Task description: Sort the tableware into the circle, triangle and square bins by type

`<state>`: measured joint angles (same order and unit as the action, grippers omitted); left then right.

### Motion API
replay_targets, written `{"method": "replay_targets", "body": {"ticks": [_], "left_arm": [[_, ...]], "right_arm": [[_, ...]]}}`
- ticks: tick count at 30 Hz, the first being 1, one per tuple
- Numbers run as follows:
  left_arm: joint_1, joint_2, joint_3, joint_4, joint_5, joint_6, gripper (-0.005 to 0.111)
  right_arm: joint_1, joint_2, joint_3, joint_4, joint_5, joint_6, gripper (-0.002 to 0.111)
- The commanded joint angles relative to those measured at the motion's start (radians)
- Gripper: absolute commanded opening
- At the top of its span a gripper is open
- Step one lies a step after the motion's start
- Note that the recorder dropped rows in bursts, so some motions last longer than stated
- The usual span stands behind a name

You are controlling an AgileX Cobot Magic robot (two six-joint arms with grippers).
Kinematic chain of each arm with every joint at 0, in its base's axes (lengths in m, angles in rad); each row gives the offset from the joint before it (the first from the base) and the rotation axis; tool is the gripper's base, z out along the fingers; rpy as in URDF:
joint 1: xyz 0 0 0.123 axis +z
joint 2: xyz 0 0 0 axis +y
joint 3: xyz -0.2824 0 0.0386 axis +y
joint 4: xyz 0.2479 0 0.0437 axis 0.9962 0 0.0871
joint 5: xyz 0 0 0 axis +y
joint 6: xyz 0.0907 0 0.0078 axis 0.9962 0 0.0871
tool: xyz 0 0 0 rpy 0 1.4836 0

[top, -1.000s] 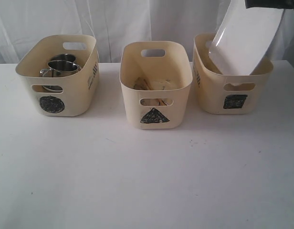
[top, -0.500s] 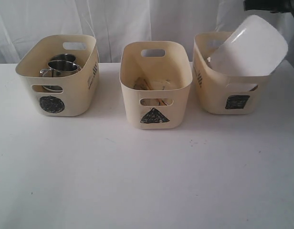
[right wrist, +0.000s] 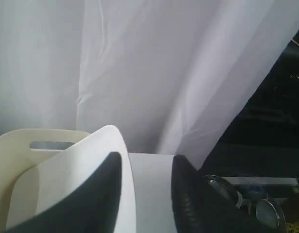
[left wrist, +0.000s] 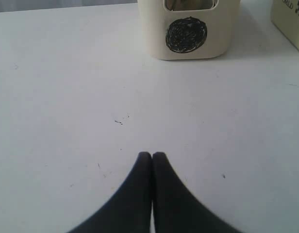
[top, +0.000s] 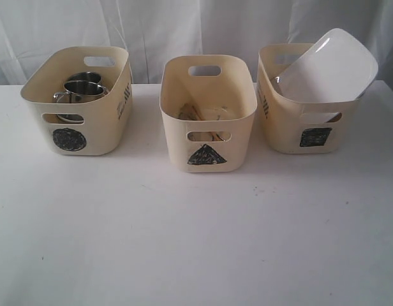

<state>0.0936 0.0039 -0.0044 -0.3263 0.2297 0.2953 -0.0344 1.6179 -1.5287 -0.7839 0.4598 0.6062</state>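
Note:
Three cream tubs stand in a row. The circle bin (top: 75, 102) on the left holds two steel mugs (top: 81, 89). Some cutlery (top: 200, 115) lies in the triangle bin (top: 208, 115) in the middle, too dim to tell apart. The large white square plate (top: 327, 67) leans tilted in the square bin (top: 298, 131), its upper corner sticking out over the rim. My right gripper (right wrist: 145, 158) is open beside the plate (right wrist: 67, 179), both fingers clear of it; the exterior view does not show it. My left gripper (left wrist: 152, 155) hangs shut and empty over the table before the circle bin (left wrist: 188, 34).
A white curtain (top: 184, 32) hangs behind the tubs. The white table (top: 196, 236) stretches wide in front of them. In the left wrist view, a corner of a neighbouring tub (left wrist: 290, 19) shows. Dark equipment (right wrist: 266, 145) sits beyond the table on the right.
The plate has dropped from steeply upright to a lower lean in the square bin. The right gripper has opened and has left the top of the exterior view.

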Motion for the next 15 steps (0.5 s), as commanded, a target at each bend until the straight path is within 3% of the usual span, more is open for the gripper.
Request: {"method": "replay_targets", "body": {"ticks": [1, 5, 12, 15], "left_arm": [[0.004, -0.004, 0.004, -0.011, 0.003, 0.0, 0.0], [0.004, -0.004, 0.004, -0.011, 0.003, 0.0, 0.0], [0.004, -0.004, 0.004, -0.011, 0.003, 0.0, 0.0], [0.004, -0.004, 0.004, -0.011, 0.003, 0.0, 0.0]], "right_arm": [[0.004, -0.131, 0.118, 0.021, 0.001, 0.003, 0.034], [0.004, -0.271, 0.276, 0.046, -0.064, 0.003, 0.029], [0.004, -0.53, 0.534, 0.12, -0.171, 0.003, 0.002], [0.004, -0.639, 0.649, 0.126, -0.197, 0.003, 0.0]]}}
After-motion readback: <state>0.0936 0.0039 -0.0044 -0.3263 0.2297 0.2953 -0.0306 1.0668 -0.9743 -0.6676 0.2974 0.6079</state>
